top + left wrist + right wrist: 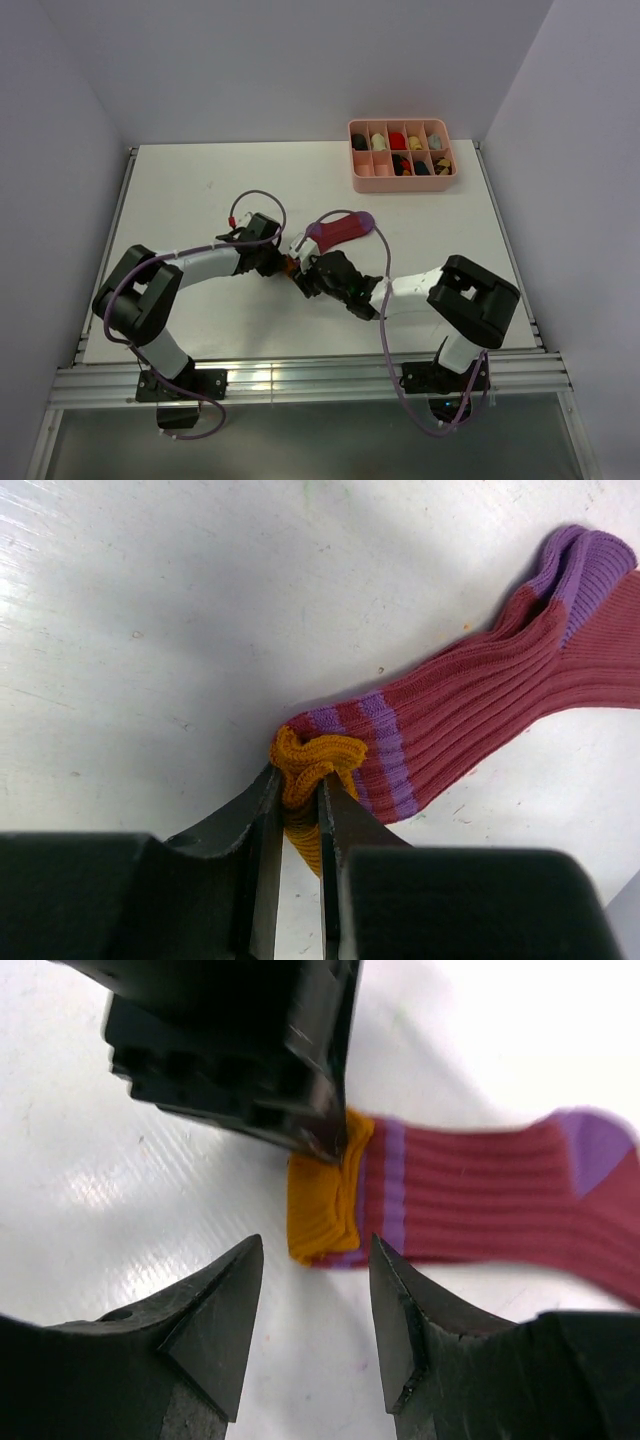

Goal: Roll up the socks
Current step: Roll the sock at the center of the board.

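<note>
The left hand [297, 782] pinches the sock [480, 710] cuff, crowding the gaping, empty right hand [315, 1257].

- We see a white desk [200, 190] with a scuffed surface.
- Maroon-and-purple sock [338, 233] with an orange cuff lies near its centre.
- Pink divided tray [400, 184] sits at the far right corner, well apart from the sock.

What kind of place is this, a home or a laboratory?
Likely a robot lab cell, not a home: plain walls enclose the table, the left arm and right arm stand on a metal rail, working one sock.
</note>
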Action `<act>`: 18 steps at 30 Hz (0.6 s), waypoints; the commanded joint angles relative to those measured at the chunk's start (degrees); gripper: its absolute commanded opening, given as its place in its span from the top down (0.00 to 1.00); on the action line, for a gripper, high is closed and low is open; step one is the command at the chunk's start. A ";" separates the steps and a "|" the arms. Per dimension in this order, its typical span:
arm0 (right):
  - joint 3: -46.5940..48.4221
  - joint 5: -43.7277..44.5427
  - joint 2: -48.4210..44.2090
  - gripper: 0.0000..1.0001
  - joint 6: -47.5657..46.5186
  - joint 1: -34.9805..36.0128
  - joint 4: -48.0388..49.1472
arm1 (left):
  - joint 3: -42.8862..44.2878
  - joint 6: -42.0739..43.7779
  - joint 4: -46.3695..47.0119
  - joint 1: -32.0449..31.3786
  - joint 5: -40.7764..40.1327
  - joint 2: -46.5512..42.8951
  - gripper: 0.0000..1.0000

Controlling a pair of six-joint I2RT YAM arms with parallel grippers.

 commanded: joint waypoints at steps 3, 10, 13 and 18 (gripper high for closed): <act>1.64 10.86 3.61 0.46 -10.90 5.45 8.49 | 1.59 2.88 -4.55 -0.10 -0.50 1.30 0.91; 6.04 12.96 10.29 0.49 -13.02 7.57 6.91 | 1.59 2.88 -3.85 -0.10 1.08 2.01 0.91; 7.36 15.16 13.28 0.49 -13.63 7.66 7.00 | 1.33 2.79 -3.32 -0.10 1.60 2.01 0.91; 8.85 16.92 15.84 0.55 -13.98 7.66 5.77 | 0.89 2.88 -2.80 -0.10 2.57 1.83 0.91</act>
